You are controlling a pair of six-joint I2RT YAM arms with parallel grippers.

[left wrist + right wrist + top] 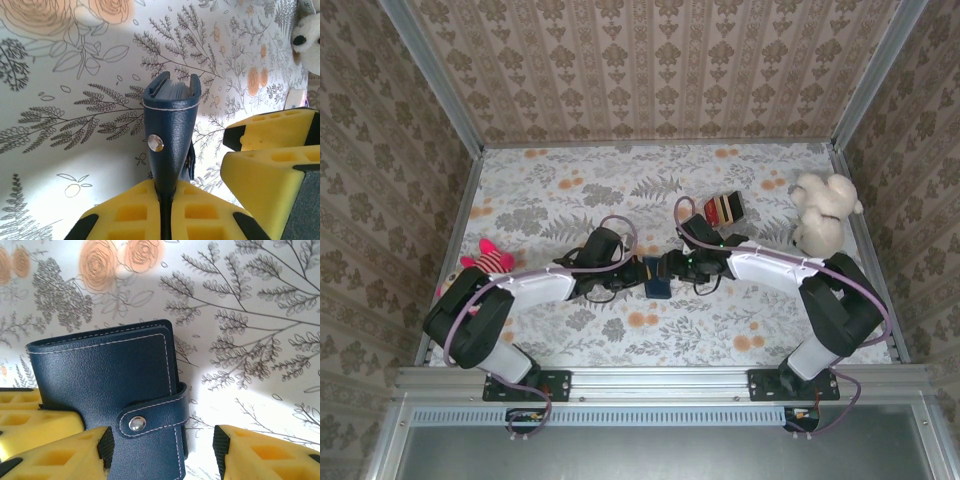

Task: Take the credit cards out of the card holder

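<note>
L hand (165, 200) grips snap-closed card holder (105, 375), R hand (160, 452) spread

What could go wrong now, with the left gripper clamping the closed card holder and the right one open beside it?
1. The snap tab on the card holder is fastened; tugging it may twist the holder out of the left gripper, which pinches just one end.
2. The open right gripper sits close to the left fingers, so closing could clip them.
</note>
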